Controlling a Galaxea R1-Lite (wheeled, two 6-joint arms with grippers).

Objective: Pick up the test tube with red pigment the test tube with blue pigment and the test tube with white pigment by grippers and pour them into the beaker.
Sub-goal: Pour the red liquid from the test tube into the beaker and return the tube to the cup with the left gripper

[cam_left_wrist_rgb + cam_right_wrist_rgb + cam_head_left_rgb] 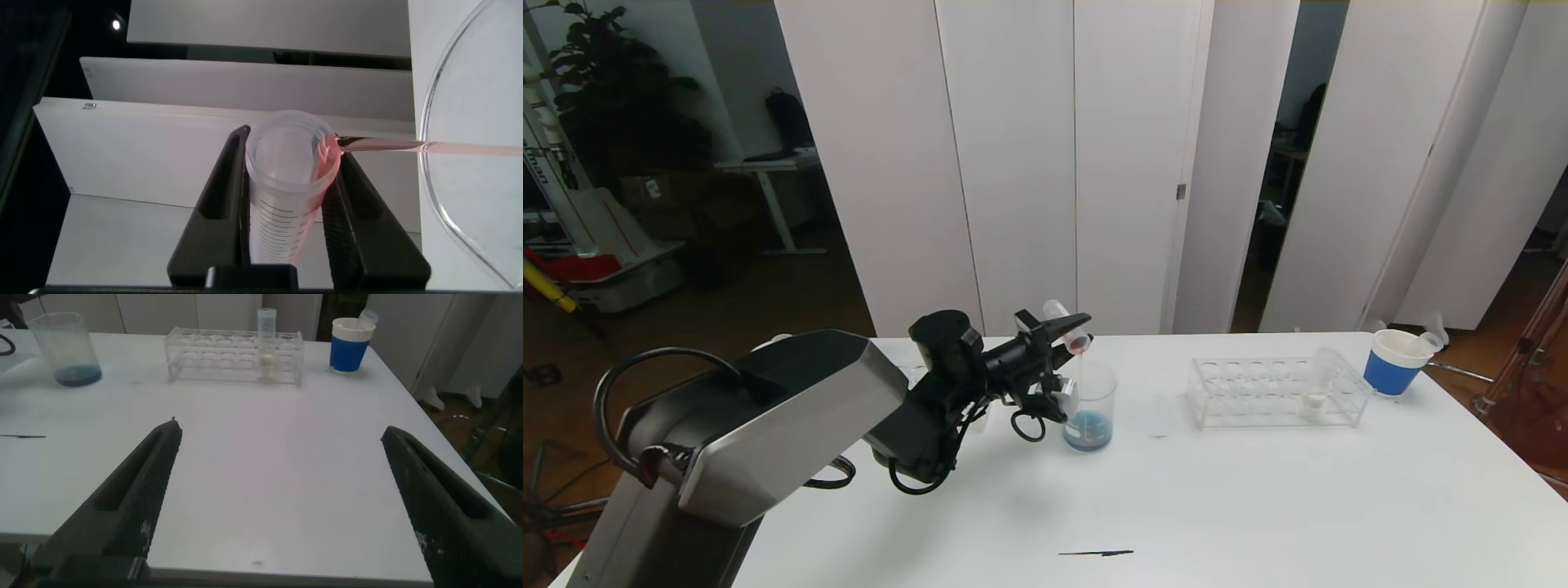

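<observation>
My left gripper (1079,330) is shut on the test tube with red pigment (1063,318), tipped mouth-down over the beaker (1089,390). In the left wrist view the tube (286,184) sits between the black fingers (221,188), and a thin red stream (458,149) runs from its lip across the beaker's rim (431,114). Blue liquid lies in the beaker's bottom (1086,429). The test tube with white pigment (1317,384) stands upright in the clear rack (1258,394). The test tube with blue pigment is out of view. My right gripper (279,429) hangs open over the table's near side, holding nothing.
A blue-and-white paper cup (1393,363) stands at the far right behind the rack, with a clear tube (1432,331) leaning at its rim. A thin dark mark (1096,553) lies on the white table (1258,506) near the front edge.
</observation>
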